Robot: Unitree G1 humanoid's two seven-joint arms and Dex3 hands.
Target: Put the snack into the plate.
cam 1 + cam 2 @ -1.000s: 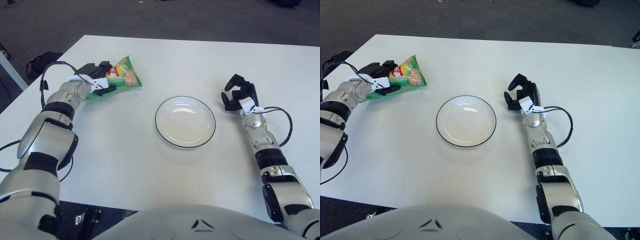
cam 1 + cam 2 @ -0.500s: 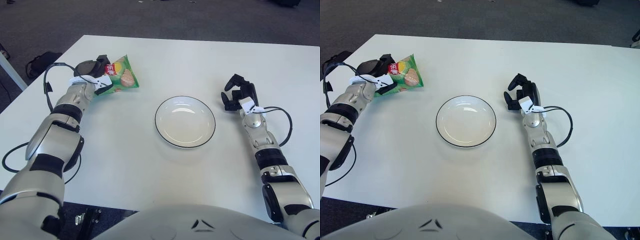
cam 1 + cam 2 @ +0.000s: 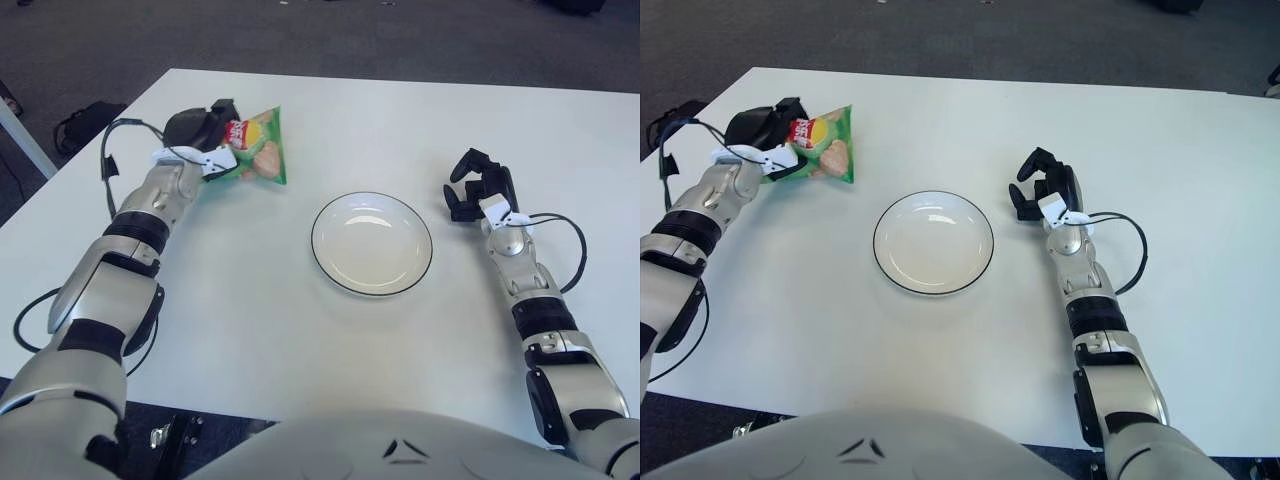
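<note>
A green snack bag (image 3: 259, 148) with a red label hangs lifted above the white table (image 3: 260, 290), held at its left end by my left hand (image 3: 205, 135). The bag shows up and to the left of the plate. An empty white plate (image 3: 371, 243) with a dark rim sits at the table's middle. My right hand (image 3: 478, 190) shows to the right of the plate, with its fingers curled and nothing in them.
Dark carpet lies beyond the table's far edge. A black object (image 3: 85, 125) sits on the floor at the left. Cables run from both wrists over the table. A grey table leg (image 3: 25, 140) stands at the far left.
My left hand has lifted the snack bag off the table and carried it up and to the right, toward the plate. The right hand has not moved.
</note>
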